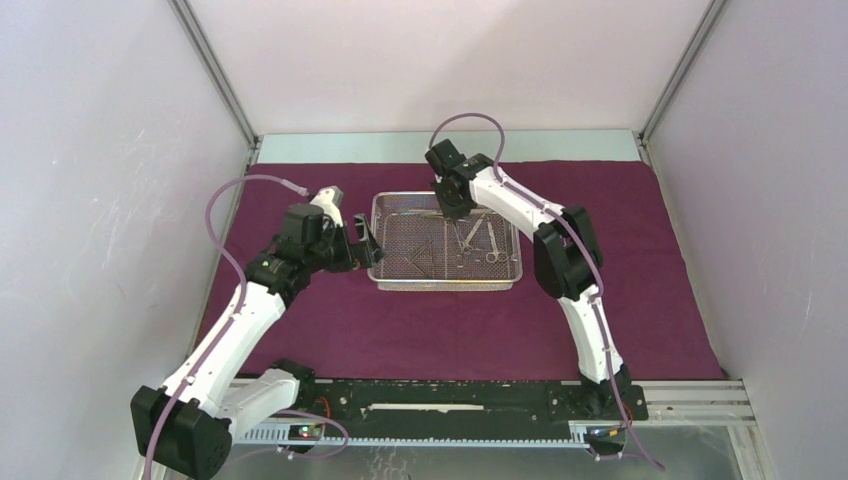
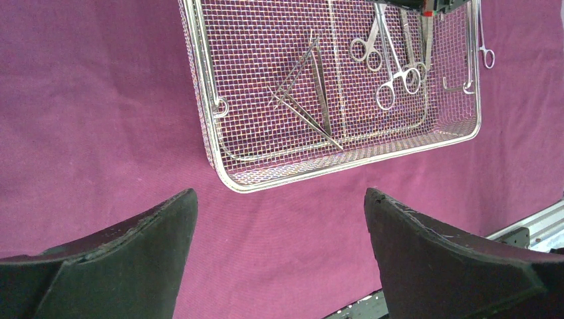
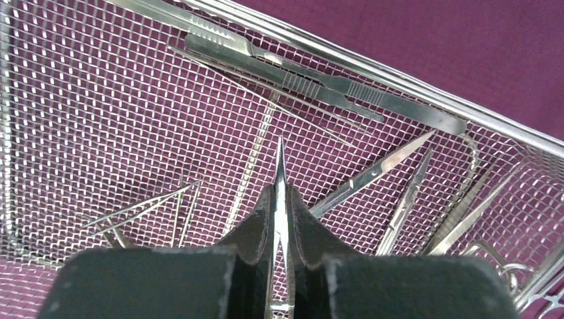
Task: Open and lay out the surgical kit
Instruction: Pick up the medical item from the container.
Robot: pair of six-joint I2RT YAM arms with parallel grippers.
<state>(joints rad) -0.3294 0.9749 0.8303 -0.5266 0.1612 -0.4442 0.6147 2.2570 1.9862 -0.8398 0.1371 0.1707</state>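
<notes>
A pointed instrument (image 3: pixel 281 163) pinched over the wire-mesh tray (image 3: pixel 399 78).
Judged light, stiff and slippery, it is clamped mid-shaft by the right gripper (image 3: pixel 282 199); the left gripper (image 2: pixel 279 199) is spread wide.

No readable text, labels, brands or numbers anywhere.

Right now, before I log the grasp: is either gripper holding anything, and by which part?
The right gripper pinches a slim pointed steel instrument along its shaft, tip projecting forward. The left gripper holds nothing.
</notes>
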